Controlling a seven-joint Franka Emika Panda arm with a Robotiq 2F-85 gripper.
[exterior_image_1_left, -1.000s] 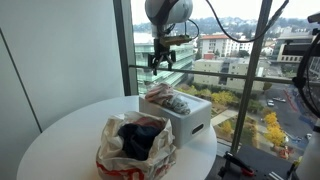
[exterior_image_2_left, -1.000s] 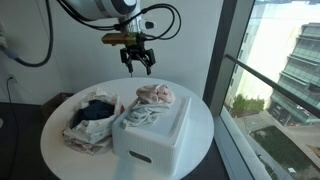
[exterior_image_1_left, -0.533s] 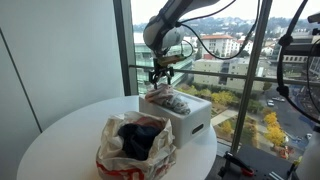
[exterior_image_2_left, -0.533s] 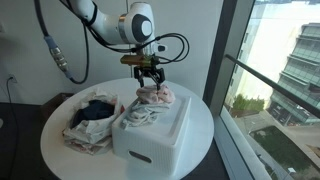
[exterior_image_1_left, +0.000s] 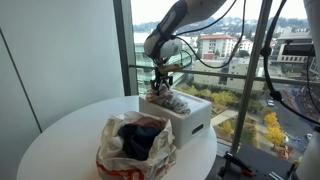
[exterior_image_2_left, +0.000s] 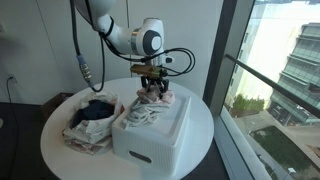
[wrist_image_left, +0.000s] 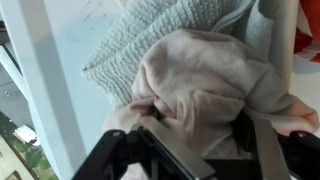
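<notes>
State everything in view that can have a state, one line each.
Tool, down on the pink cloth, jaws astride it; grip unclear.
Pink cloth, crumpled, atop the pile on the box.
Grey cloth, crumpled, beside the pink cloth.
Box, flat-topped, closed, cloths heaped on it.
Bag, open, upright on the table.
Dark clothes, bunched inside the bag.

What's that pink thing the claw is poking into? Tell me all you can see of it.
The pink cloth is a soft, pale pink garment, smooth-looking and crumpled into rounded folds. It lies heaped on the top of the white box, against a grey knitted cloth that touches it. The gripper presses down into it from above, with a bunch of the fabric between its fingers.
</notes>
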